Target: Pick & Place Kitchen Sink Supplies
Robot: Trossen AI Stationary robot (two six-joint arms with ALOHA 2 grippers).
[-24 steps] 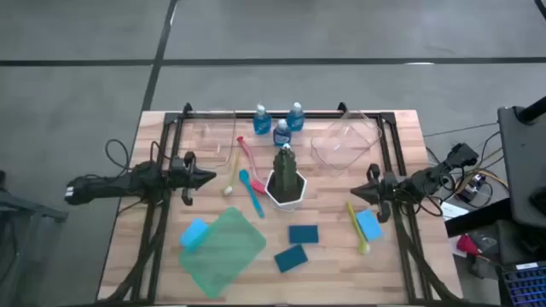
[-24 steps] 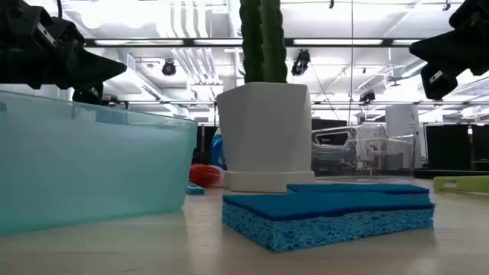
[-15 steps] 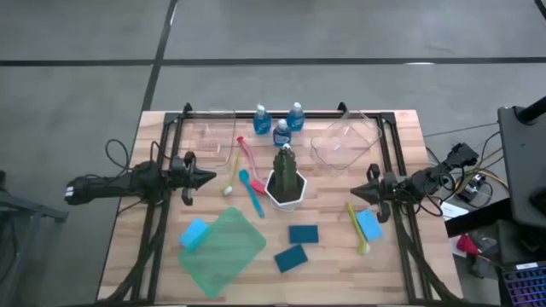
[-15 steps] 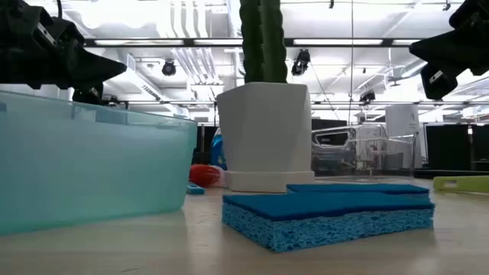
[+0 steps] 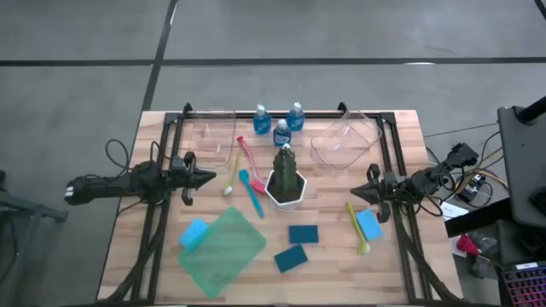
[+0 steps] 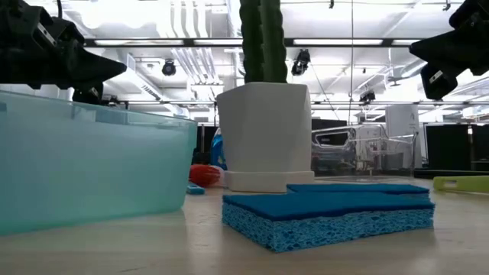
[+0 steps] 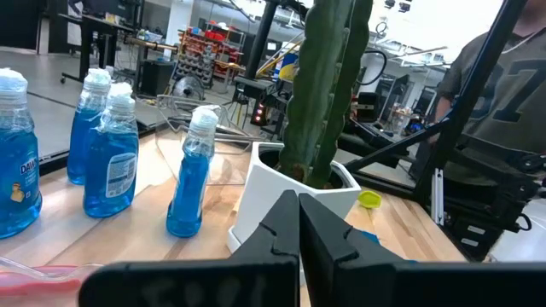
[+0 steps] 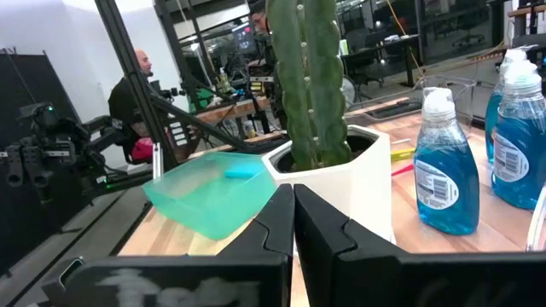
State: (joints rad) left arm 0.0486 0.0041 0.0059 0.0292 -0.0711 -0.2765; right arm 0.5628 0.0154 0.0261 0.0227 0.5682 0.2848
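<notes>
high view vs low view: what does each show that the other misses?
High only: three blue bottles, clear bins, light-blue sponges, both arms whole, left gripper and right gripper shut, clear of everything.
Low only: the room's ceiling lights behind the table.
Both: cactus in white pot, teal sponges, green bin.

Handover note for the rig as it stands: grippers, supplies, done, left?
Left gripper shut, empty, at the table's left side. Right gripper shut, empty, at the right side.
Three blue white-capped bottles stand at the far edge. Long-handled brushes lie left of the cactus pot; a lime brush lies right. Sponges lie in front.
Done: nothing visibly moved. Left: everything.
</notes>
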